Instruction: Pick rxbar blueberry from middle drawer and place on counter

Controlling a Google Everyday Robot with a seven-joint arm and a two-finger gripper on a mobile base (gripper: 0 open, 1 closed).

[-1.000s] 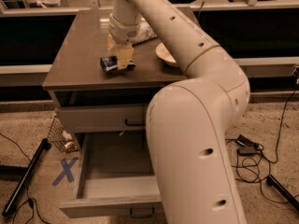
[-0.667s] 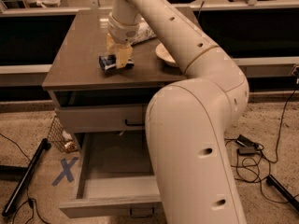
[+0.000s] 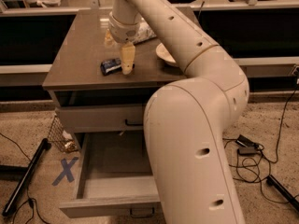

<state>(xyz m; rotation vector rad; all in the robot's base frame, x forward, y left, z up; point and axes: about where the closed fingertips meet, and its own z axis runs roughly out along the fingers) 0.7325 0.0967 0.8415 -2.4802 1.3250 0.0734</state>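
Drawer (image 3: 108, 207) pulled out low at front, floor bare as far as the arm lets it show. Blue X (image 3: 65, 170) taped on floor to its left; wire basket (image 3: 60, 136) just behind that. Cables (image 3: 247, 146) on floor at right. Upper drawer (image 3: 98, 118) shut. Above it the counter (image 3: 77, 55): bar (image 3: 110, 66) lies flat near front middle, clear of the edge. Gripper (image 3: 117, 48) reaches down just over bar, fingers spread apart, gripping nothing; near finger (image 3: 127, 59) stands at bar's right end, contact unclear. Bowl (image 3: 164, 53) further right, partly behind arm. Pale packet (image 3: 145, 31) behind wrist
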